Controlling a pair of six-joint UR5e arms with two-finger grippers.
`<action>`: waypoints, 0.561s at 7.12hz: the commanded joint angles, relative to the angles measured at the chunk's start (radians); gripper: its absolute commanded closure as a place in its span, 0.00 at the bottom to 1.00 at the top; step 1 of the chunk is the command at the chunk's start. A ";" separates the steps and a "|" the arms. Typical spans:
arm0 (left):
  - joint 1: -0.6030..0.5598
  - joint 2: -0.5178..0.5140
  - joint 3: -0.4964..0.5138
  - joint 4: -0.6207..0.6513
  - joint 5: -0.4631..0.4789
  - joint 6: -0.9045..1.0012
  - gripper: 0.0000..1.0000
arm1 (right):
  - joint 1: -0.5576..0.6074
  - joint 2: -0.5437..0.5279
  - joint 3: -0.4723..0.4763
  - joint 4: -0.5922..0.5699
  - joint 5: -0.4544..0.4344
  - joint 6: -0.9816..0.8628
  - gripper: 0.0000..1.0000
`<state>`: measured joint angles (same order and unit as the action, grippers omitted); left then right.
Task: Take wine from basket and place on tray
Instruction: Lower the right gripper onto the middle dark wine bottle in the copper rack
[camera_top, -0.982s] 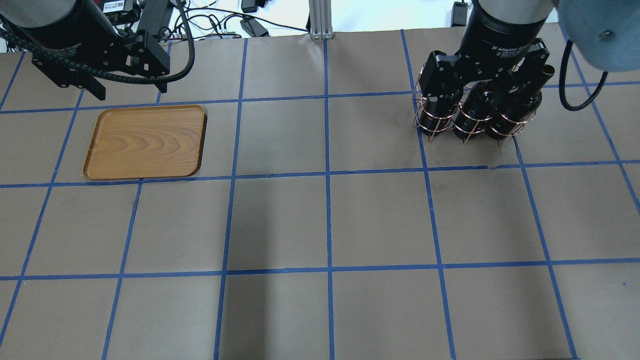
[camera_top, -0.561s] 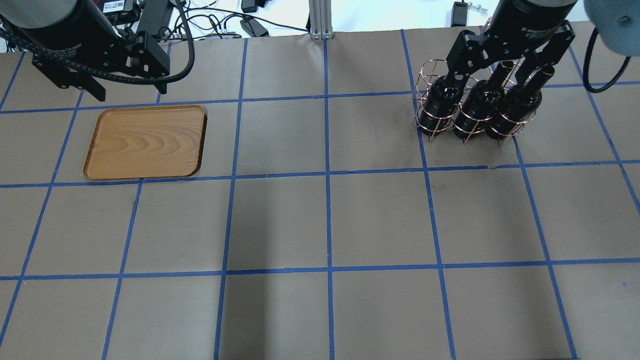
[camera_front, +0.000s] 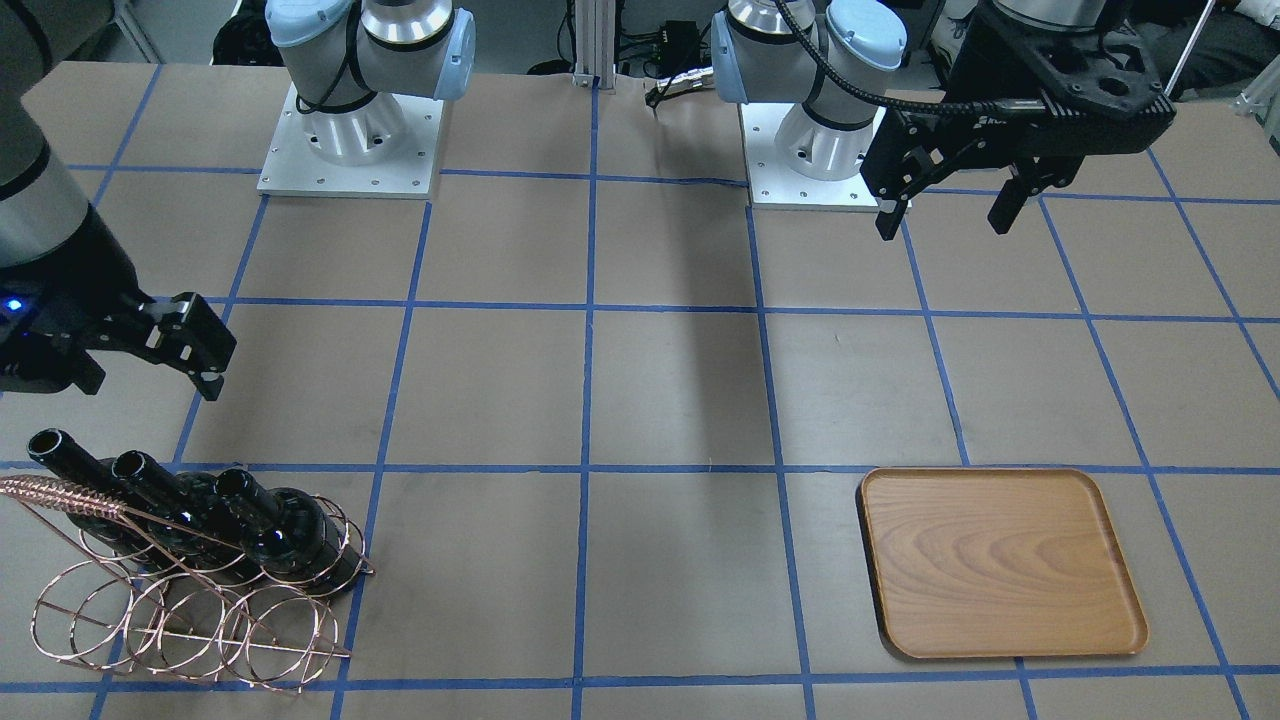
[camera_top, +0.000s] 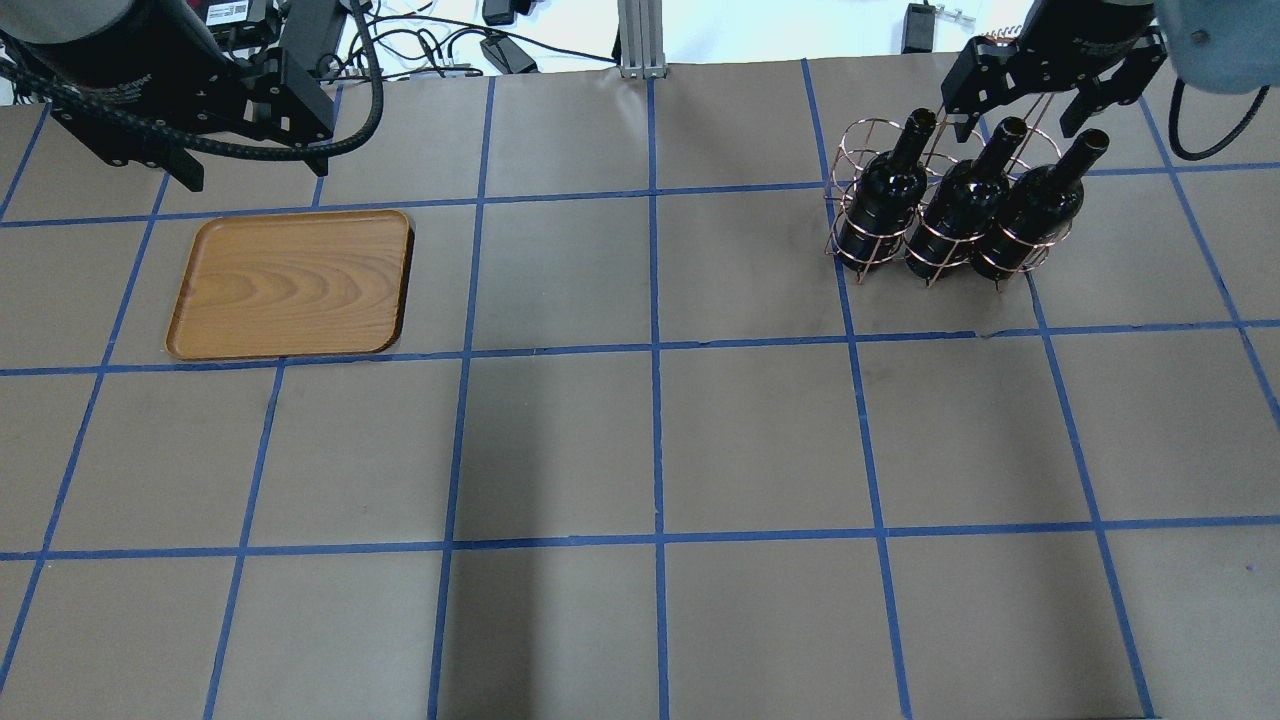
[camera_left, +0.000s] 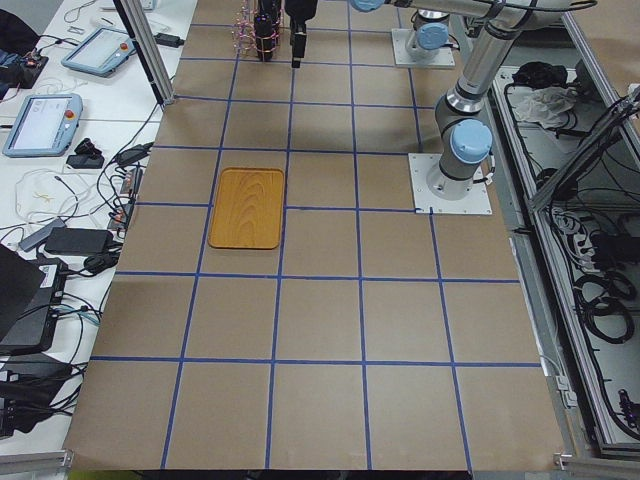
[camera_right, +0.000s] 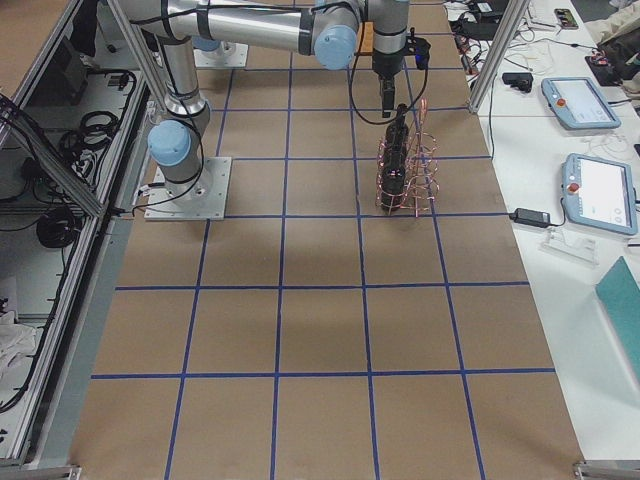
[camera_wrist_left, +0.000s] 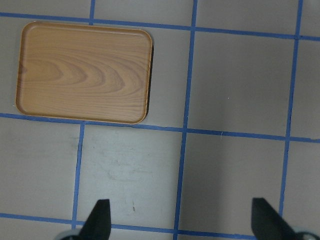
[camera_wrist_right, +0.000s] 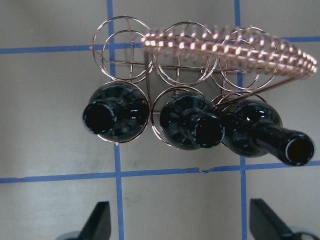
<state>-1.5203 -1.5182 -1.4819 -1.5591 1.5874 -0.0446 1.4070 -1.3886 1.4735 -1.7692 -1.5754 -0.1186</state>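
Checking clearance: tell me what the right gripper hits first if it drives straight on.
Likely the middle wine bottle, or bare table just beside it; the right gripper hangs open above, depth unclear.

My right wrist view is cutting off my right gripper at its bottom edge, leaving only two fingertips showing. My left gripper is getting cropped likewise. From the left end, the basket and wine are showing too small to separate. From the right end, the wine is overlapping into one dark shape.
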 joint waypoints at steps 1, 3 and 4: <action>-0.008 -0.010 -0.005 0.002 0.002 0.015 0.00 | -0.033 0.052 0.010 -0.094 0.032 -0.010 0.04; -0.011 -0.005 -0.020 0.002 0.008 0.046 0.00 | -0.031 0.072 0.013 -0.151 0.032 -0.012 0.08; -0.011 -0.002 -0.023 0.001 0.009 0.040 0.00 | -0.031 0.088 0.013 -0.162 0.032 -0.012 0.10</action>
<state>-1.5299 -1.5243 -1.4991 -1.5571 1.5942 -0.0071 1.3761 -1.3176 1.4861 -1.9056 -1.5437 -0.1293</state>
